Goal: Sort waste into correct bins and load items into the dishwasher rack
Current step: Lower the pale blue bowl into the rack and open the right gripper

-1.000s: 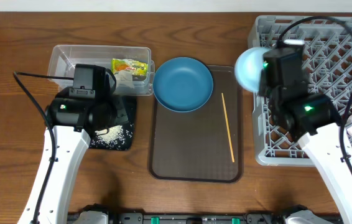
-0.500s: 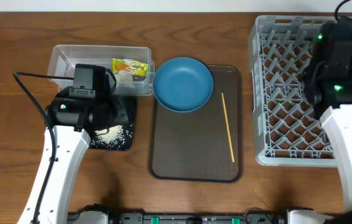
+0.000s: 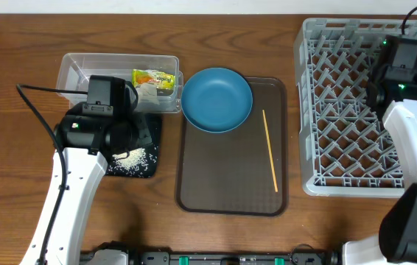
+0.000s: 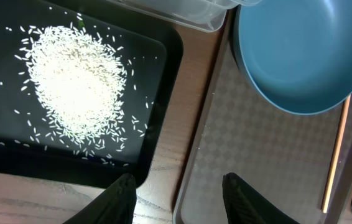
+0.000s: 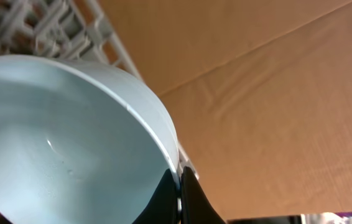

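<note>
The overhead camera looks straight down on the whole brown wooden table. The left wrist camera looks down from near; both show the heap of white rice grains and the large blue bowl. The right wrist camera is very near a small pale mint-white bowl.

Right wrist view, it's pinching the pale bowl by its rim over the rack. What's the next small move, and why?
Probably lower the bowl until it sits among the pegs of the rack, then open. The right gripper is shut on the bowl's rim, the bowl hangs tilted with rack lattice behind it, and nothing shows it seated yet.
</note>
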